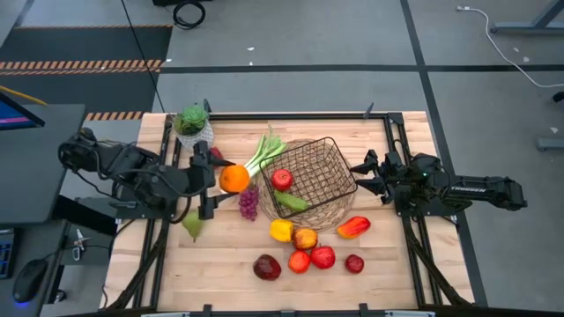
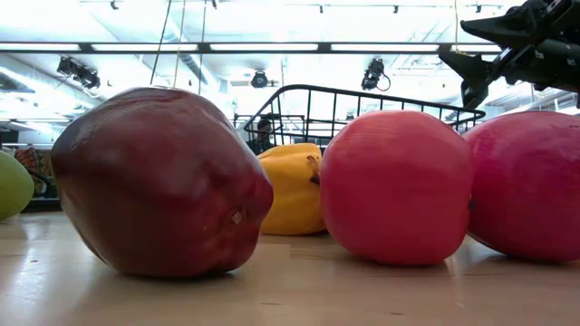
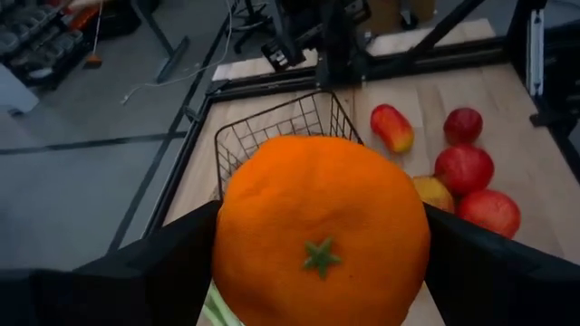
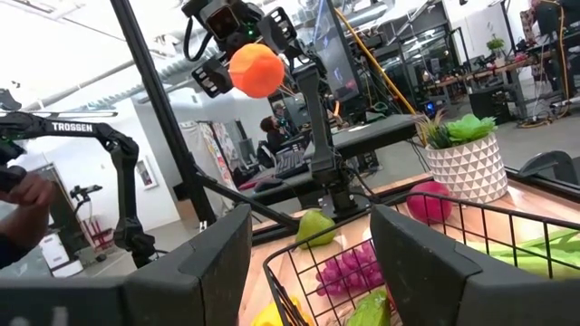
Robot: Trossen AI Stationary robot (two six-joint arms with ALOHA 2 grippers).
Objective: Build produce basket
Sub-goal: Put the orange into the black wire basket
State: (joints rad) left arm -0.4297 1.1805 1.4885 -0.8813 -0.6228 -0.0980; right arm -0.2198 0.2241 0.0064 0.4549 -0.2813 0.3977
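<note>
One basket point(image 1: 313, 180) is counted, one orange point(image 1: 234, 179), one leek point(image 1: 262, 157), one bunch of grapes point(image 1: 249, 203), one pear point(image 1: 193, 226) and one potted plant point(image 1: 193, 124). Two arms are seen. The red fruits and peppers cannot be counted reliably by kind.

— What stands at the far left corner of the wooden table point(image 1: 220, 273)?
— A leafy green plant point(image 1: 191, 118) in a white patterned pot point(image 4: 467, 167).
— And beyond?
— A grey floor with a black cable point(image 1: 188, 12).
</note>
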